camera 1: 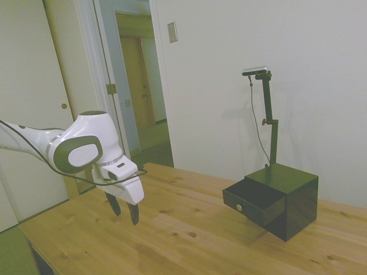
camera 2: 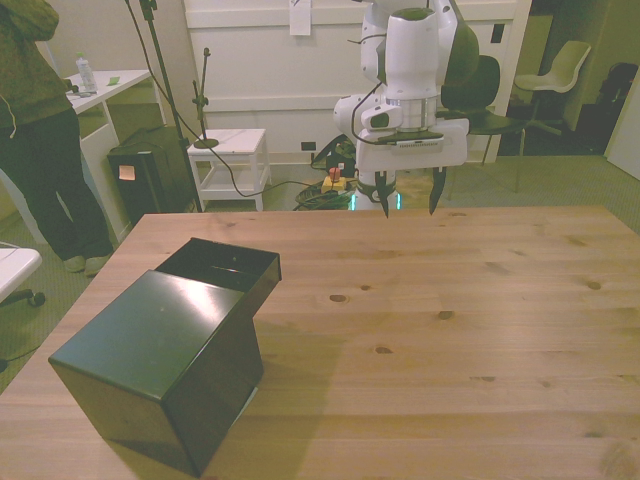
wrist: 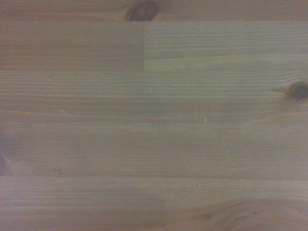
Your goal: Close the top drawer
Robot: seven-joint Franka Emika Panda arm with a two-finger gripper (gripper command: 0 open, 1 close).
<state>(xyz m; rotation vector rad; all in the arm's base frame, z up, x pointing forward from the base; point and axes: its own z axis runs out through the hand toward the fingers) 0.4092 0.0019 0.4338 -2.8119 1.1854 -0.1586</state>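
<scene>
- The claw (camera 1: pixel 125 211) hangs above the worktop (camera 1: pixel 189 229), fingers pointing down with a wide gap between them and nothing held; in the front view (camera 2: pixel 409 201) the two dark fingertips (camera 2: pixel 386 203) stand clearly apart.
- The top drawer (camera 1: pixel 255 200) is pulled out of the black cabinet (camera 1: pixel 292 197), well apart from the claw, across a long stretch of bare wood.
- In the side view the drawer's front face, with its small round brass knob (camera 1: pixel 239 207), is turned toward the claw's side of the worktop.
- In the front view the top drawer (camera 2: pixel 220 265) juts from the cabinet (camera 2: pixel 160 365) toward the far edge of the worktop, and lies nearer the camera than the claw and off toward the front view's left of it.
- The claw is near the worktop's far edge (camera 2: pixel 400 211) in the front view; the cabinet sits close to the near corner at the front view's left.
- Between claw and drawer front nothing stands on the wood; only knots and grain show.
- The wrist view shows plain wooden boards (wrist: pixel 154 125) with two dark knots, slightly blurred.
- A person (camera 2: pixel 40 130) stands beyond the worktop, off the front view's left, well away from claw and drawer.
</scene>
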